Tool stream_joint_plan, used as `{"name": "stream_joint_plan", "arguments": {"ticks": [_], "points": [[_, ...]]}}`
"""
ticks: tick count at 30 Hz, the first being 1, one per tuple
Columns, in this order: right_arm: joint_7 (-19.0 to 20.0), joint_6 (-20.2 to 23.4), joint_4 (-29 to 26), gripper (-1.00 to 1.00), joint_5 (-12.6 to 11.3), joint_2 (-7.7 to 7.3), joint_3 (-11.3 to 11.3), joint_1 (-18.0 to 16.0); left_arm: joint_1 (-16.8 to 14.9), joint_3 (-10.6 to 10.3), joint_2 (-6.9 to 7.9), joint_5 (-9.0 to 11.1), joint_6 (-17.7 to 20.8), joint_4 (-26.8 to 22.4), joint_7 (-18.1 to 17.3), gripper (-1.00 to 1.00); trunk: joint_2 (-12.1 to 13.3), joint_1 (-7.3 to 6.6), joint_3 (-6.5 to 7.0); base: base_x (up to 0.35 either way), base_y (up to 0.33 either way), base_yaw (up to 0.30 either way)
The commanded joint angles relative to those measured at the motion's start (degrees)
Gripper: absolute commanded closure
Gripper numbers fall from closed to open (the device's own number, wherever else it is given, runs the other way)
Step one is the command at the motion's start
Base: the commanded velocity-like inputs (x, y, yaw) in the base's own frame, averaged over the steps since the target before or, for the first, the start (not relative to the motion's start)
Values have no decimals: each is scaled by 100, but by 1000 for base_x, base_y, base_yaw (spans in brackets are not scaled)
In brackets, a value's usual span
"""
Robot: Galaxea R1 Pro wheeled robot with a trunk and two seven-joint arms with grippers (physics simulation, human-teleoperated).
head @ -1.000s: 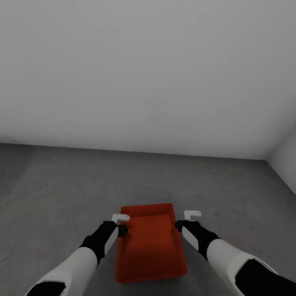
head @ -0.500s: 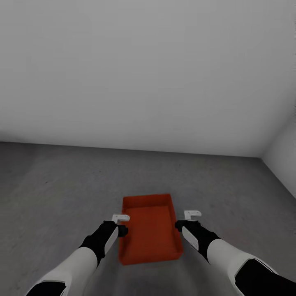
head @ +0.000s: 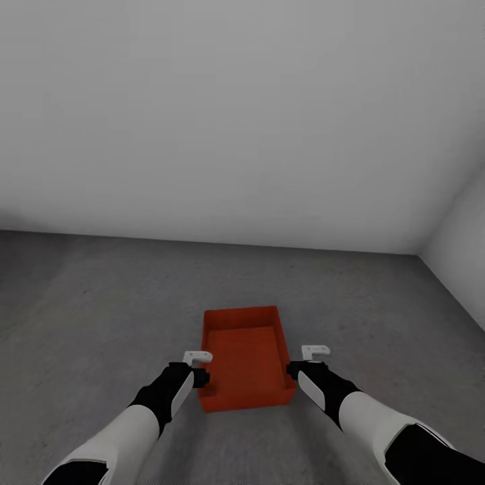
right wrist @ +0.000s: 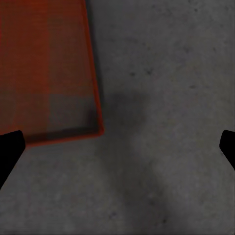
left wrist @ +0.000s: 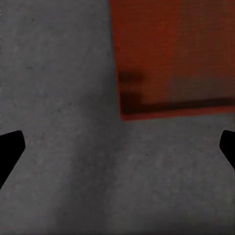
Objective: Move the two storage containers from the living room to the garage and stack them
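On the grey floor [head: 101, 303], a lidless orange-red container [head: 246, 357] between two spread-fingered grippers [head: 197, 357] [head: 315, 351].

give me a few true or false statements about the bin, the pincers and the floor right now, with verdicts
1. The orange-red bin sits on the grey concrete floor. True.
2. A second bin is stacked inside it. False: the bin is empty, its flat bottom bare.
3. The left pincer is shut on the bin's wall. False: its fingers are spread wide, with only floor and a corner of the bin between them.
4. The right pincer is open and holds nothing. True.
5. The bin lies between the two arms in the head view. True.
6. The bin is pushed against the white wall. False: a stretch of floor separates it from the wall.
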Motion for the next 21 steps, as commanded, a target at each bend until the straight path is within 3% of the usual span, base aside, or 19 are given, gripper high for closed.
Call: {"name": "stream_joint_plan", "arguments": {"ticks": [1, 7, 13, 21], "points": [[-39, 32, -9, -100, -35, -2, 48, -4, -1, 1, 0, -9, 32, -7, 16, -100, -2, -1, -3, -23, 0, 0], [-21, 47, 19, -100, -37, 1, 49, 27, -1, -4, 15, 16, 22, 45, 6, -100, -2, -1, 0, -7, 0, 0], [-9, 36, 106, -100, -59, 8, 49, 8, -1, -9, 84, 162, -120, 751, 8, -100, -2, -1, 0, 0, 0, 0], [16, 33, 155, -100, -67, 30, 49, 4, -1, -14, 104, 202, -171, 925, 2, -100, -2, -1, 0, 0, 0, 0]]}}
